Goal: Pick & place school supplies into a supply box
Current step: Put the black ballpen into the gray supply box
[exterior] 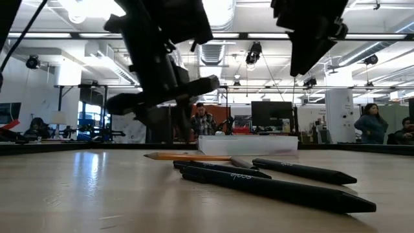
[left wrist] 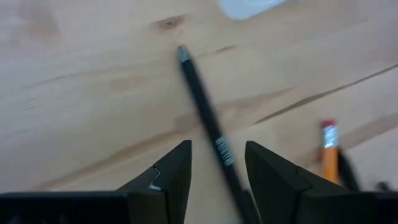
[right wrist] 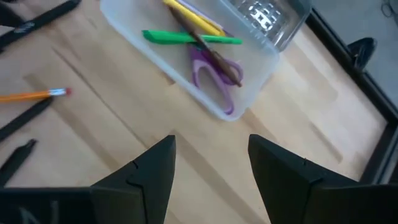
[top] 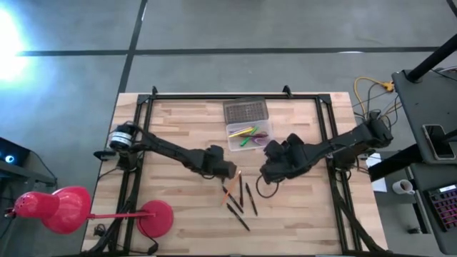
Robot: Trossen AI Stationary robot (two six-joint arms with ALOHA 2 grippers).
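Observation:
The clear supply box stands at the table's far middle with its grey ribbed lid swung open. It holds a green pen, a yellow pencil and purple-handled scissors. Several dark pens and an orange pencil lie on the table nearer the front. My left gripper is open, low over the table, its fingers on either side of a dark pen; I cannot see them touch it. My right gripper is open and empty, just near of the box.
A red desk lamp stands at the table's near left corner. A black frame runs along the table's far and side edges. Bare wood lies to the left of the pens. People stand in the room beyond the table.

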